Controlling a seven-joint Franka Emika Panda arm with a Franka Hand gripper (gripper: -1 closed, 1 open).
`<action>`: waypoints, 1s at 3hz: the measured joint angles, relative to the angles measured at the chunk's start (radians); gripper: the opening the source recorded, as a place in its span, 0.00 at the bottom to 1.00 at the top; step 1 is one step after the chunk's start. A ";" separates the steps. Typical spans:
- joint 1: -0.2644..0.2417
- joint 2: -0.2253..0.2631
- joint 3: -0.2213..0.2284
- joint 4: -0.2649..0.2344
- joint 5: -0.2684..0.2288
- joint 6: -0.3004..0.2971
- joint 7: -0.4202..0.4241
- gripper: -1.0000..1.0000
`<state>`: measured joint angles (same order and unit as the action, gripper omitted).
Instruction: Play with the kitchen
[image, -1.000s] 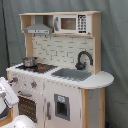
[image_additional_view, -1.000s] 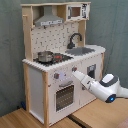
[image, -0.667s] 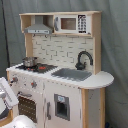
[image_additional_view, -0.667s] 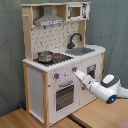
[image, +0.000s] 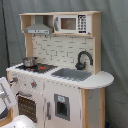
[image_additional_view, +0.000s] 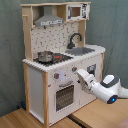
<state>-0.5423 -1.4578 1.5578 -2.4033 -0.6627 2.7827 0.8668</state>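
Observation:
The kitchen (image: 65, 95) is a white and light-wood toy unit seen in both exterior views. In the second exterior view its worktop carries a small steel pot (image_additional_view: 45, 56), a black faucet (image_additional_view: 75, 39) and a grey sink (image_additional_view: 80, 50). Red knobs (image_additional_view: 56, 76) sit above the oven door (image_additional_view: 64, 96). My white arm (image_additional_view: 107, 89) reaches in from the second exterior view's right. The gripper (image_additional_view: 79, 74) is in the air in front of the panel, short of the knobs. In the first exterior view the arm (image: 5, 96) shows only at the left edge, beside the knob panel.
A hood (image: 37, 27) and a toy microwave (image: 72, 23) top the unit. A grey curtain (image_additional_view: 115, 25) hangs behind it. The unit stands on a wooden floor board (image_additional_view: 20, 119), and another wooden surface (image_additional_view: 95, 116) lies below my arm.
My gripper has turned a little in front of the front panel. The kitchen itself looks the same.

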 joint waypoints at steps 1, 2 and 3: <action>0.000 -0.001 -0.003 -0.004 0.000 -0.001 0.121 1.00; 0.000 -0.005 -0.005 -0.020 0.000 -0.001 0.221 1.00; 0.000 -0.008 -0.002 -0.048 -0.001 -0.001 0.336 1.00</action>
<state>-0.5424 -1.4662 1.5561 -2.4517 -0.6638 2.7822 1.2027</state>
